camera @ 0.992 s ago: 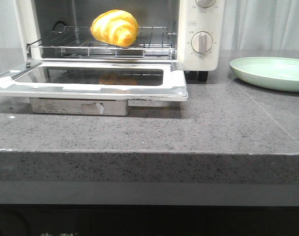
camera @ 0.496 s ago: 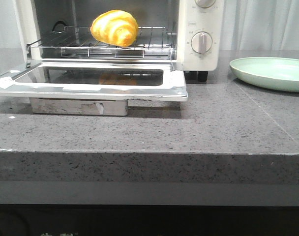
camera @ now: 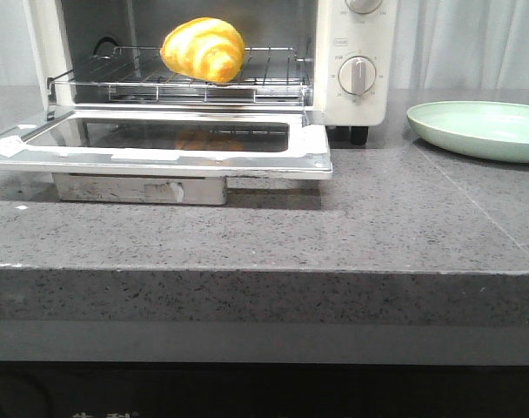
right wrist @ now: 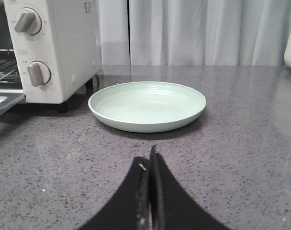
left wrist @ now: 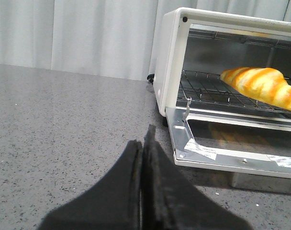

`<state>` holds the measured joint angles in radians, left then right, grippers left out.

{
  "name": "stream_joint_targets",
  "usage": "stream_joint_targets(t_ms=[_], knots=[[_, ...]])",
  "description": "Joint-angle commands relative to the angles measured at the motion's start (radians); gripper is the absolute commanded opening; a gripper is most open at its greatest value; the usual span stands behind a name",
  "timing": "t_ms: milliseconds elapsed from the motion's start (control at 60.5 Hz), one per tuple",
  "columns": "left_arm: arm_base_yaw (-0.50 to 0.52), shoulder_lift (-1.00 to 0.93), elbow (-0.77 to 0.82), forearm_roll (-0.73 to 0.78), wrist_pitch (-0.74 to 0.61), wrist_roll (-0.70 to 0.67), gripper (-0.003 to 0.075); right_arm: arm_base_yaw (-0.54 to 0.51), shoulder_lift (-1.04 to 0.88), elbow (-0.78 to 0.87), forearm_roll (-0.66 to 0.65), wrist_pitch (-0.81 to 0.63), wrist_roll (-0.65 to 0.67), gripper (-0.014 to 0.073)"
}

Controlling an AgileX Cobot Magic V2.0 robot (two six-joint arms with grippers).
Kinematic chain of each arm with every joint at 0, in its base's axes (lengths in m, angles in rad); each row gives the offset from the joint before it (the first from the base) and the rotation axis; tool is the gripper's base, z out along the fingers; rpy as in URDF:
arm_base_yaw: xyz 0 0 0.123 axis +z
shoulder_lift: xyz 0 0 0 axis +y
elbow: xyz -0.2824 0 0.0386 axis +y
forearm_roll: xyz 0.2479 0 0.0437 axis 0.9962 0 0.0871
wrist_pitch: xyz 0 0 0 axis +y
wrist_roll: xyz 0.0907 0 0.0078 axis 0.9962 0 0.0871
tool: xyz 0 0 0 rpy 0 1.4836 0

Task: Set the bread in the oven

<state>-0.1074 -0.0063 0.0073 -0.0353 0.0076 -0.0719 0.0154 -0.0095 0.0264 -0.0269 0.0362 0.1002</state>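
Only the fingertips of each arm are showing, both in the wrist views. The left gripper [left wrist: 141, 143] is appearing as two matte black fingers [left wrist: 121, 191], broad at the base and tapering to a thin point, their surfaces looking slightly rough or rubbery, though the close view is blurring them. The right gripper [right wrist: 150, 160] is showing the same black, tapering pair of fingers [right wrist: 172, 201], with a small pale fleck sitting near one tip. No cables, screws or markings are showing on either.

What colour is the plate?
Pale green plate, clearest in the right wrist view.
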Motion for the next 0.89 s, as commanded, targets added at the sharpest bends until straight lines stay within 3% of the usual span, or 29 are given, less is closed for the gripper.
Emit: stream_joint_targets(t_ms=[0,116,446,876], knots=[[0.002,-0.02,0.024,-0.007,-0.08,-0.002,-0.0018,-0.005,-0.021,0.004,0.086,-0.078,-0.045,-0.0069],[0.002,-0.02,0.024,-0.007,-0.08,-0.002,-0.0018,-0.005,-0.021,0.004,0.207,-0.079,-0.165,-0.0069],[0.002,-0.02,0.024,-0.007,-0.08,-0.002,-0.0018,-0.005,-0.022,0.004,0.122,-0.082,-0.132,-0.0069],[0.002,-0.02,0.024,-0.007,-0.08,-0.002,-0.0018,-0.005,-0.022,0.004,0.123,-0.078,-0.124,-0.0069]])
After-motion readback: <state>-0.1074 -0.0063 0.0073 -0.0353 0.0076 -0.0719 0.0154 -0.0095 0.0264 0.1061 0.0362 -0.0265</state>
